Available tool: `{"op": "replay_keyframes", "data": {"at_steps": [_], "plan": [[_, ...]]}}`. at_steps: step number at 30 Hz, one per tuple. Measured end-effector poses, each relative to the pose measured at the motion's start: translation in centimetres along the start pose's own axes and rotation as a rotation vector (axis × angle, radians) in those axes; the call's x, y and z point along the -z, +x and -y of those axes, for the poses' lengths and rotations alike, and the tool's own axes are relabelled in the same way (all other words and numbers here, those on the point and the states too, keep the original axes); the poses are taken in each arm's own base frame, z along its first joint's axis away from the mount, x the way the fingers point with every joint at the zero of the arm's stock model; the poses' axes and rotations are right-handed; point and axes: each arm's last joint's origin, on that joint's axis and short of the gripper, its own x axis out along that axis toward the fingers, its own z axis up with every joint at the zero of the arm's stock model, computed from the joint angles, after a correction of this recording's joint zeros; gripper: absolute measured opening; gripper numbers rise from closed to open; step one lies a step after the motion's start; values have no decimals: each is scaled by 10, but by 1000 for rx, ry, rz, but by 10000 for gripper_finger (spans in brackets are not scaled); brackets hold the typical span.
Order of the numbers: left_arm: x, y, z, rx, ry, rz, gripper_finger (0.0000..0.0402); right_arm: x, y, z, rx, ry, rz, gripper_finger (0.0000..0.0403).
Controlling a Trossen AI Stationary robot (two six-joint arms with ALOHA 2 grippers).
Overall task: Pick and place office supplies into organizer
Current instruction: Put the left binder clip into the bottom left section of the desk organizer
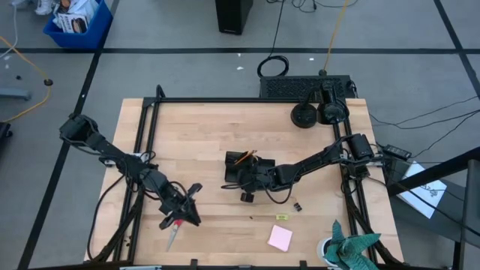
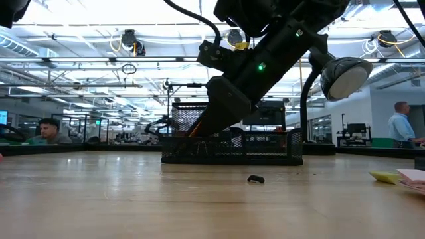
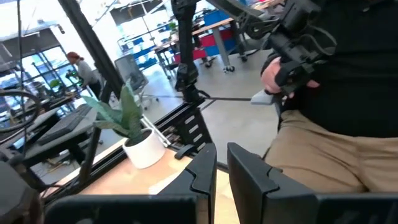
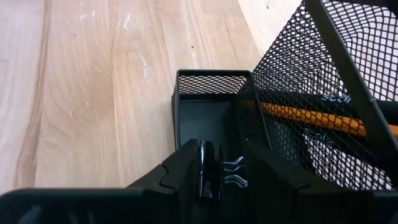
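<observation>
I see right gripper (image 4: 221, 171) pinching a binder clip (image 4: 202, 171) over the mesh organizer (image 1: 238, 169), pencil (image 4: 311, 117) inside; left gripper (image 1: 187, 201) fingers narrow, empty, scissors (image 1: 174, 231) just beside; sticky pad (image 1: 280, 238) on table (image 1: 202, 127).

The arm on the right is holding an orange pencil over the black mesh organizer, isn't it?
Not a pencil. The right wrist view shows the right gripper holding a small black binder clip over the organizer; an orange pencil already lies inside the mesh.

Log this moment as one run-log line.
right gripper: shut on binder clip, over organizer | left gripper: nearly shut, empty, near front edge | sticky pad: on table
</observation>
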Motion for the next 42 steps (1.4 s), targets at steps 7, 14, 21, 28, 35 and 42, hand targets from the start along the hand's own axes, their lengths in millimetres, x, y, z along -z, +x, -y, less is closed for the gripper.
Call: {"op": "replay_keyframes", "data": {"at_steps": [7,14,21,28,35,42], "plan": [[3,0,1,11,-11,-30,47,0,0,-1,-5,-29,0,126],[4,0,2,17,-13,-45,47,-1,-3,-2,-17,-36,4,126],[5,0,0,-27,-7,-67,47,-2,-8,-5,-31,-51,9,126],[6,0,0,-30,-10,-69,47,-3,-8,-6,-20,-64,17,126],[6,0,1,-27,-12,-76,47,-4,-9,-6,18,-82,37,126],[6,0,1,-27,-8,-76,47,-4,-14,-12,70,-130,56,126]]}}
